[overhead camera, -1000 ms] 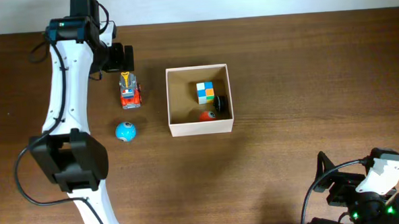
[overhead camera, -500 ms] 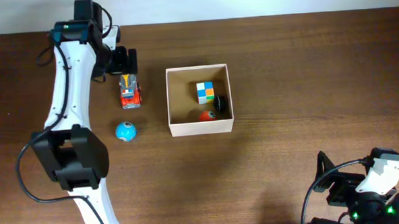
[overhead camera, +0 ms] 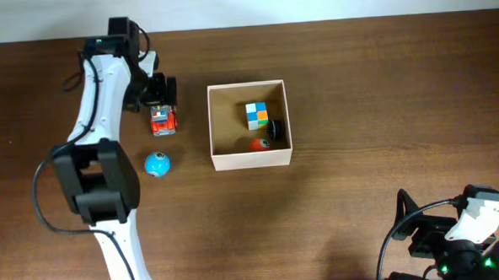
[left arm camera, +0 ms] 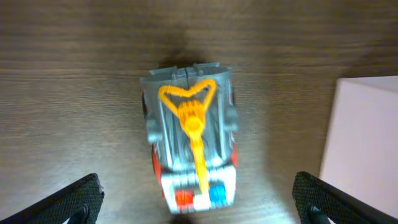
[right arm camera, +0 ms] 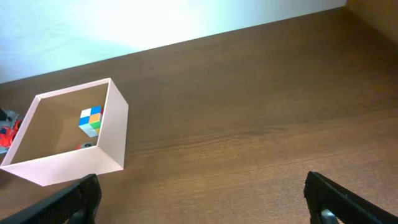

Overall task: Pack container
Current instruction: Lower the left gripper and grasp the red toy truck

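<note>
Over the toy truck [left arm camera: 191, 149] now: my left pincer [left arm camera: 200, 208] just came down, spread wide. Grabbing it for the container [overhead camera: 250, 160] looks next.

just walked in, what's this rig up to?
Left claw is open above the toy truck, beside the container, not gripping it. The container already holds a coloured cube and a red toy; a blue ball lies on the table. Right claw is open, parked far from everything.

The left gripper [overhead camera: 157, 92] has lowered toward the toy truck [overhead camera: 163, 120] from above it
</note>
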`<state>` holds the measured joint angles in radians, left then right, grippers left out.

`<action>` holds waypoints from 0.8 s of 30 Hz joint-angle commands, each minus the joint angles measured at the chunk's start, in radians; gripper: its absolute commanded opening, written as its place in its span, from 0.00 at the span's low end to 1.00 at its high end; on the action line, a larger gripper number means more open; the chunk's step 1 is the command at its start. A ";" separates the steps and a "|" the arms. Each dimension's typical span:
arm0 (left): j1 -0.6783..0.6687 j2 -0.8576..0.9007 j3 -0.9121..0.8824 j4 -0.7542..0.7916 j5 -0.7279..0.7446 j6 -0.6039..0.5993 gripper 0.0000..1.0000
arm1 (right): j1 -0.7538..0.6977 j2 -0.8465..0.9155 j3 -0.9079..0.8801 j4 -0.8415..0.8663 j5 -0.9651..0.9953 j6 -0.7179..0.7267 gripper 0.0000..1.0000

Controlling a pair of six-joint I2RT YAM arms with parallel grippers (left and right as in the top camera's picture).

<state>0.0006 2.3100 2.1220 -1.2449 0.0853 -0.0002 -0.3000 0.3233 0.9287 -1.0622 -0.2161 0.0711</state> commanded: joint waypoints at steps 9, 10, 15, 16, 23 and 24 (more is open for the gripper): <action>-0.002 0.065 -0.010 0.034 -0.034 0.016 0.99 | -0.008 -0.008 0.012 0.003 -0.009 -0.005 0.99; -0.002 0.065 -0.010 0.037 -0.041 0.015 0.99 | -0.008 -0.008 0.012 0.003 -0.009 -0.005 0.99; -0.008 0.065 -0.010 0.044 -0.056 0.012 0.99 | -0.008 -0.008 0.012 0.003 -0.009 -0.005 0.99; -0.011 0.065 -0.010 0.044 -0.062 0.012 0.99 | -0.008 -0.008 0.012 0.003 -0.009 -0.005 0.99; -0.047 0.065 -0.010 0.045 -0.083 0.012 0.99 | -0.008 -0.008 0.012 0.003 -0.009 -0.005 0.99; -0.055 0.065 -0.010 0.047 -0.083 0.012 0.99 | -0.008 -0.008 0.012 0.003 -0.009 -0.005 0.99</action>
<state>-0.0326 2.3688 2.1109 -1.2026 0.0177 -0.0002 -0.3000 0.3233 0.9287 -1.0622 -0.2161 0.0704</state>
